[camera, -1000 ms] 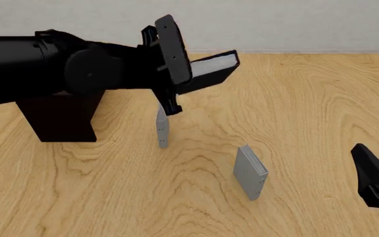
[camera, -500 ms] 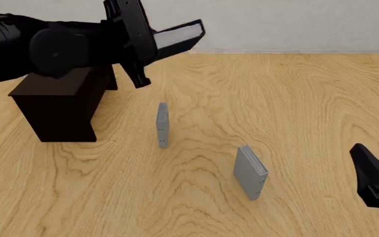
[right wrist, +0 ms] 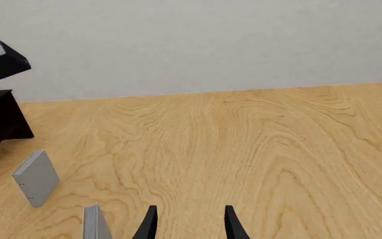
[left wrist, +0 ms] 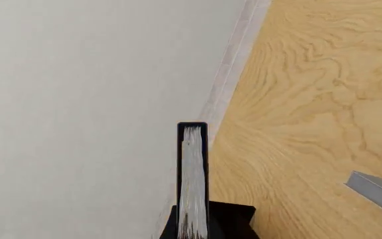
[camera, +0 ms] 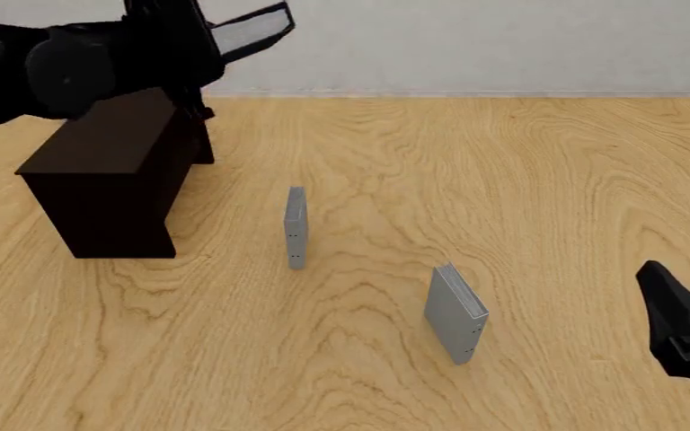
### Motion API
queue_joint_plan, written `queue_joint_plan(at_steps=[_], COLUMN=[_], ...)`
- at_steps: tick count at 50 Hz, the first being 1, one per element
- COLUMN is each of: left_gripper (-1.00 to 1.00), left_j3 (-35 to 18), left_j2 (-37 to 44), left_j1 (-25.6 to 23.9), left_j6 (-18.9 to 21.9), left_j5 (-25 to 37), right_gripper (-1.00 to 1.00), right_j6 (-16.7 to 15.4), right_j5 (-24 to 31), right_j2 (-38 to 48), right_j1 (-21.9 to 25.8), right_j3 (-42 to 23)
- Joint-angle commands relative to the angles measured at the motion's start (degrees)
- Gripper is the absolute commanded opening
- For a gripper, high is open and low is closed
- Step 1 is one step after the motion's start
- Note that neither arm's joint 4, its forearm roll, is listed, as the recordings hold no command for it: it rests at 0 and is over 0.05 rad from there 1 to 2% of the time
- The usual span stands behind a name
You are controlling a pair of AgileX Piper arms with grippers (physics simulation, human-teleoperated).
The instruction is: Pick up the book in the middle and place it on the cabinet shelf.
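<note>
Aloft, the book (camera: 252,27) sits clamped between the left fingers (camera: 190,54).

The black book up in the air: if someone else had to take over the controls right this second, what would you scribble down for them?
Left gripper: shut on the black book, held in the air, tilted, still to the right of the cabinet.
Right gripper: open, holding nothing, low at the near right of the table.
Two thin grey books stand upright on the table, out of the way.
Done: book picked up and carried towards the cabinet.
Left: move it over and lower it onto the cabinet's flat top, open the gripper, pull the arm back.
</note>
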Motion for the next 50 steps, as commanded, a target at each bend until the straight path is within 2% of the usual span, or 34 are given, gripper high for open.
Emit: queue_joint_plan(at_steps=[1, 5, 7, 9, 28, 33, 50], left_gripper=[-1.0, -1.0, -1.0, -1.0, -1.0, -1.0, -1.0], left_j3=[-0.4, -2.1, -1.3, -2.6, -2.9, -4.3, -4.7], left_j2=[1.7, 2.1, 2.2, 2.4, 5.6, 7.6, 11.4], left_j1=[5.7, 7.2, 8.2, 8.9, 15.5, 17.5, 20.9], left_j6=[4.4, 3.0, 4.5, 3.6, 5.0, 5.2, 5.8], left_j5=[-4.6, -2.4, -3.8, -2.7, -3.5, -2.7, -4.0], right_gripper=[1.0, 1.0, 1.0, 1.0, 1.0, 1.0, 1.0], right_j6=[0.1, 0.0, -0.1, 0.0, 0.0, 0.0, 0.1], right_j5=[0.1, 0.3, 0.1, -0.4, 0.2, -0.1, 0.1], right_j2=[-0.1, -0.3, -0.1, 0.5, -0.2, 0.2, 0.1], right_j1=[0.0, 0.1, 0.1, 0.1, 0.0, 0.0, -0.1], right_j3=[0.0, 0.0, 0.0, 0.0, 0.0, 0.0, 0.0])
